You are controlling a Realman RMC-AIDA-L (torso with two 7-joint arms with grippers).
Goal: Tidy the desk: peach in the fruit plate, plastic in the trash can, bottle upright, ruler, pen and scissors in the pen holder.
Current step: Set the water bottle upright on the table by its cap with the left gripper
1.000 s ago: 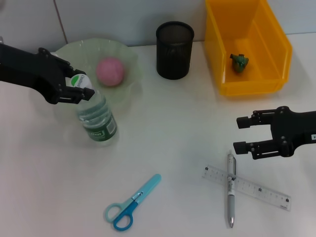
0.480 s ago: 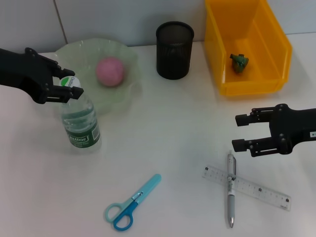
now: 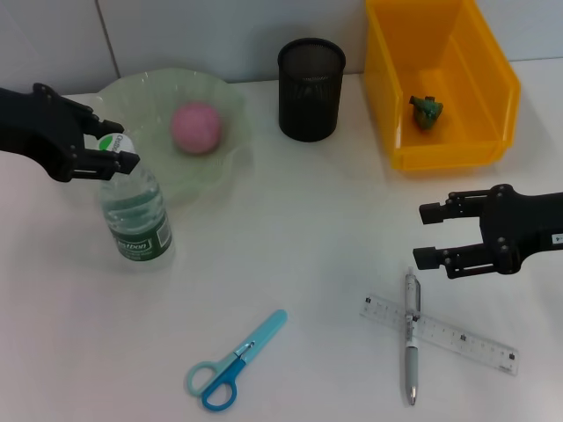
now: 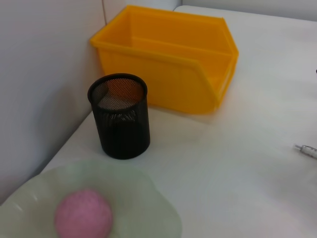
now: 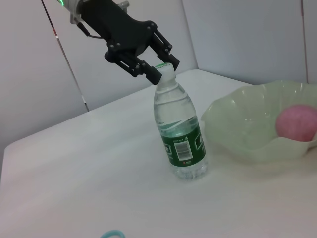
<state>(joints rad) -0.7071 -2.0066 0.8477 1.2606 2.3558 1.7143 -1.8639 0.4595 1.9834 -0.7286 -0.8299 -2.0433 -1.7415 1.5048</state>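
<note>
The bottle [image 3: 136,215] stands upright on the desk [image 3: 299,229], just in front of the fruit plate [image 3: 132,88]. My left gripper [image 3: 121,143] is shut on its white cap; the right wrist view shows the same grip [image 5: 162,68] on the bottle [image 5: 181,134]. The pink peach [image 3: 195,127] lies in the plate. Green crumpled plastic [image 3: 426,112] lies in the yellow trash can [image 3: 440,156]. The pen [image 3: 412,338] lies across the clear ruler [image 3: 457,338], with blue scissors [image 3: 236,360] to their left. My right gripper [image 3: 422,236] hangs open above the pen. The pen holder [image 3: 311,88] stands at the back.
The left wrist view shows the black mesh pen holder [image 4: 119,116], the yellow trash can [image 4: 163,84] behind it, the plate [image 4: 143,198] with the peach [image 4: 83,215], and the pen's tip [image 4: 307,148]. A wall runs along the desk's back edge.
The left gripper has carried the bottle left, away from the plate's front, and brought it from tilted to upright. The right gripper has barely moved.
</note>
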